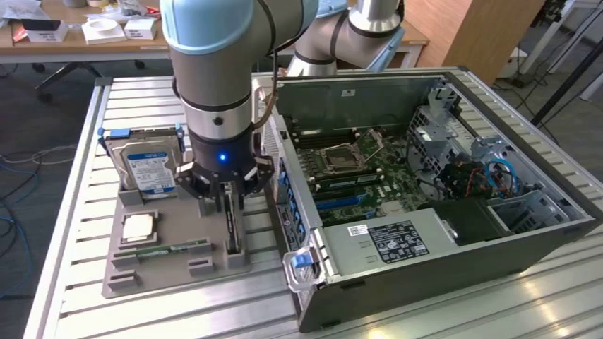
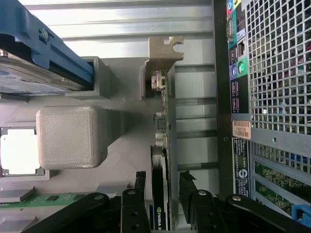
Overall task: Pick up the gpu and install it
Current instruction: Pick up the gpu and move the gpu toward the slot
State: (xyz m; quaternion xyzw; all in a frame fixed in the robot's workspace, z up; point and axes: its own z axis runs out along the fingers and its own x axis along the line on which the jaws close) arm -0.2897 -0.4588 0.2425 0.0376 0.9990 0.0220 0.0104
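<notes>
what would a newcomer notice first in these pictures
The big grey robot arm dominates, its open gripper straddling the gpu standing on edge in a grey fixture tray. A blue-labelled hard drive stands upright in the same tray. At the exterior view's right lies an open computer case, motherboard exposed.

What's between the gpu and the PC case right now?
Only bare table. In the wrist view a strip of its metal slats separates the gpu, standing on edge, from the case, with nothing lying on it.

A slatted metal table [image 1: 66,233] carries a grey parts holder [image 1: 179,227] beside an open computer case [image 1: 424,286].
</notes>
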